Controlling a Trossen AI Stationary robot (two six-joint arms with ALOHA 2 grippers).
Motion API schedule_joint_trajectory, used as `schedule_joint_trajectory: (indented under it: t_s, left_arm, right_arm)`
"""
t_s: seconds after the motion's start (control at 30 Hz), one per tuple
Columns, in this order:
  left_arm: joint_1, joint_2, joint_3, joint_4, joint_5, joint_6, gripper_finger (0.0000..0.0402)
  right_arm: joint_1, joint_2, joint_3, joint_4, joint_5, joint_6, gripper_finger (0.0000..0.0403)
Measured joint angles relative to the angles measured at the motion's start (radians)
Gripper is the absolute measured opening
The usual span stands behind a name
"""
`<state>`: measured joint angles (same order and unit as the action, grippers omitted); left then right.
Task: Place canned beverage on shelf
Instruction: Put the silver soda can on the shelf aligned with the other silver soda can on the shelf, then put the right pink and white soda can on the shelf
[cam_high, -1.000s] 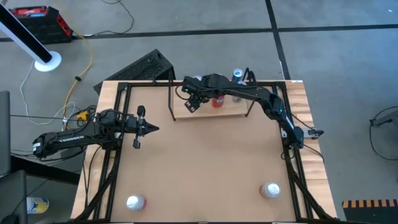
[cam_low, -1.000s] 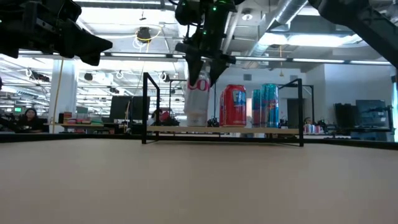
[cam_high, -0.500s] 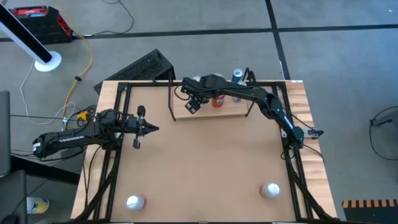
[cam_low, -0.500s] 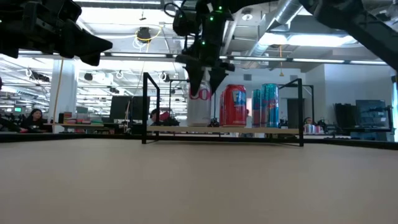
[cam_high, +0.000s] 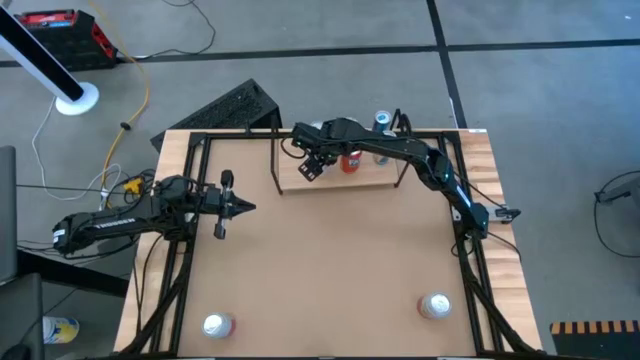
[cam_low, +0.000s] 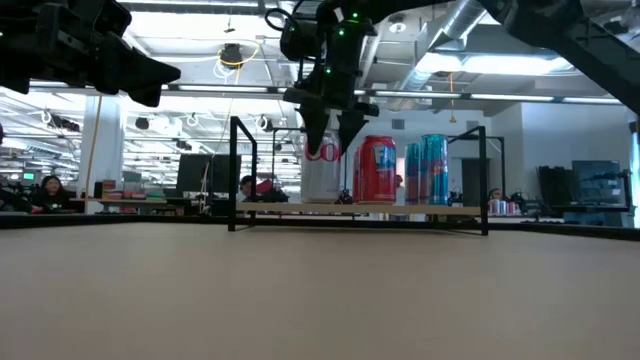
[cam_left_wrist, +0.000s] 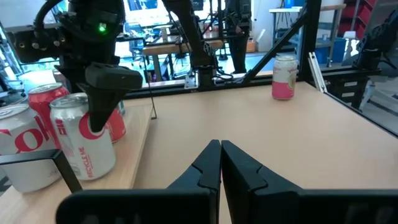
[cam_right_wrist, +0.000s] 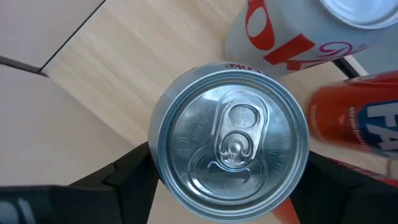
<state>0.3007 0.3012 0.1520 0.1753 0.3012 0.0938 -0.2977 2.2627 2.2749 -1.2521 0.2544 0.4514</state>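
The shelf (cam_low: 420, 209), a light-wood plank with black rod uprights, stands at the table's far middle and shows in the high view (cam_high: 375, 183). On it stand a red can (cam_low: 377, 170), a blue can (cam_low: 427, 168) and a white can (cam_left_wrist: 18, 155). My right gripper (cam_low: 327, 140) points down over the shelf's left part, shut on a silver-and-red can (cam_left_wrist: 84, 146). My left gripper (cam_high: 240, 207) is shut and empty, above the table's left side. My right gripper pinches the silver can between its two fingers (cam_right_wrist: 124, 177), on opposite sides of the wall just below the top rim (cam_right_wrist: 160, 158). The fingers come from above, pointing down. The can stands upright, its base at the shelf plank (cam_left_wrist: 140, 149).
One can (cam_high: 217, 325) stands near the table's near left corner and another (cam_high: 435, 305) near the near right corner. A black frame runs along the table's edges (cam_high: 185, 250). The middle of the tabletop is bare wood.
My right gripper has gone down a little with the silver can, which stays upright and now sits lower, at the shelf plank.
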Motion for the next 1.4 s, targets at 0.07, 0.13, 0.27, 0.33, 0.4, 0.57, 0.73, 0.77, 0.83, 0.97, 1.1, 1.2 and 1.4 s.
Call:
schedule_joint_trajectory:
  t_s: [0.07,0.13,0.27,0.33,0.4,0.57,0.73,0.77,0.83,0.97,1.1,1.2,1.4]
  left_arm:
    - [0.000,0.000,0.000,-0.001,0.000,-0.001,0.0000]
    - [0.000,0.000,0.000,-0.001,0.000,0.000,0.0000]
    - [0.000,0.000,0.000,-0.001,0.000,0.000,0.0000]
    - [0.000,0.000,0.000,-0.001,0.000,0.000,0.0000]
    - [0.000,0.000,0.000,-0.001,0.000,0.000,0.0000]
    - [0.000,0.000,0.000,-0.001,0.000,0.000,0.0000]
    - [0.000,0.000,0.000,-0.001,0.000,0.000,0.0000]
    - [0.000,0.000,0.000,-0.001,0.000,0.000,0.0000]
    - [0.000,0.000,0.000,-0.001,0.000,0.000,0.0000]
    - [0.000,0.000,0.000,-0.001,0.000,0.000,0.0000]
    - [0.000,0.000,0.000,-0.001,0.000,0.000,0.0000]
    - [0.000,0.000,0.000,-0.001,-0.001,0.000,0.0000]
    - [0.000,0.000,0.000,0.000,0.000,0.000,0.0000]
  right_arm:
    - [0.000,0.000,0.000,0.000,0.000,0.016,0.0325]
    - [0.000,0.000,0.000,-0.001,0.000,0.020,0.0337]
    - [0.001,0.000,0.000,-0.005,-0.003,0.020,0.0353]
    - [0.001,0.000,0.000,-0.003,-0.010,0.020,0.0359]
    - [0.001,0.000,0.000,-0.004,-0.014,0.019,0.0363]
    - [0.001,-0.001,0.001,0.005,-0.013,0.014,0.0365]
    - [0.001,-0.001,0.001,0.007,-0.013,0.012,0.0367]
    - [0.001,-0.001,0.001,0.007,-0.013,0.012,0.0367]
    - [0.001,-0.001,0.001,0.007,-0.013,0.012,0.0367]
    - [0.001,-0.011,0.004,0.005,-0.012,0.011,0.0367]
    - [0.003,-0.024,0.022,0.001,0.009,0.011,0.0368]
    - [0.008,-0.028,0.056,-0.001,0.026,0.011,0.0368]
    - [0.040,-0.073,0.071,-0.061,0.036,0.017,0.0368]
